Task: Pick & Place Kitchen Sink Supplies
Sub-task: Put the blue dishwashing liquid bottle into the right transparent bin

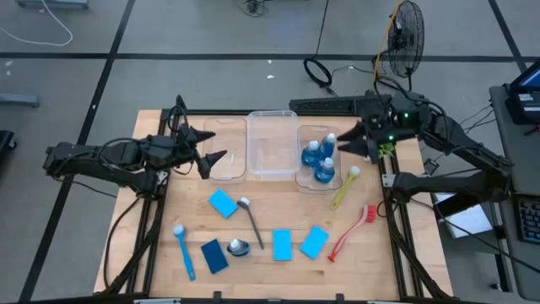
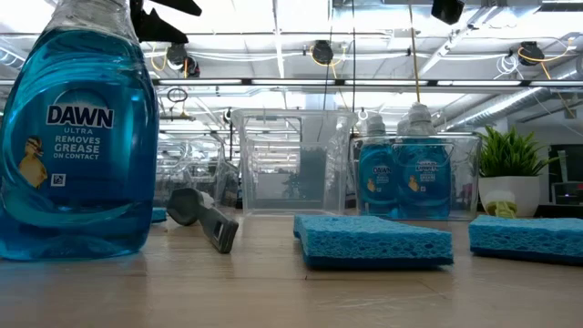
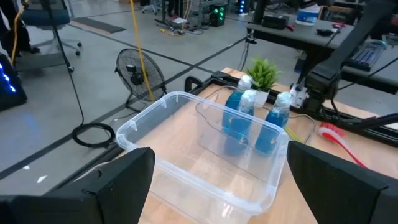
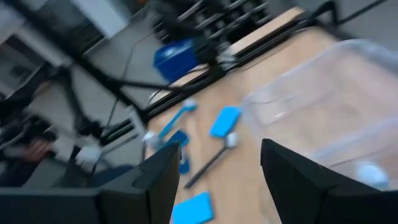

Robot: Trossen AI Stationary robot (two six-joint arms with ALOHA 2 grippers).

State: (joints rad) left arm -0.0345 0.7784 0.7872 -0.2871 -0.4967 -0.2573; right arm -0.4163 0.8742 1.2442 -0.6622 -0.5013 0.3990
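Three blue bottles (image 1: 321, 159) stand inside the right clear bin (image 1: 336, 184); they also show in the low view as blue bottles (image 2: 401, 175). A fourth bottle (image 1: 238, 247) stands upright on the table near its near edge. Sponges lie flat: one (image 1: 223, 203), two more (image 1: 282, 244) (image 1: 314, 241), and a darker one (image 1: 214, 256). The blue brush (image 1: 183, 249), grey brush (image 1: 251, 221), yellow-green brush (image 1: 344, 186) and red brush (image 1: 354, 230) lie on the wood. My left gripper (image 1: 213, 146) (image 3: 214, 180) hangs open above the left bin (image 1: 226, 173). My right gripper (image 1: 344, 142) (image 4: 221, 180) is open, beside the bottle bin.
An empty clear bin (image 1: 272, 173) sits in the middle of the row of three. A small potted plant (image 3: 264, 71) stands by the table's right edge to the right of the bins. A floor fan (image 1: 403, 34) and cables lie beyond the far edge. Bare wood shows between the brushes and sponges.
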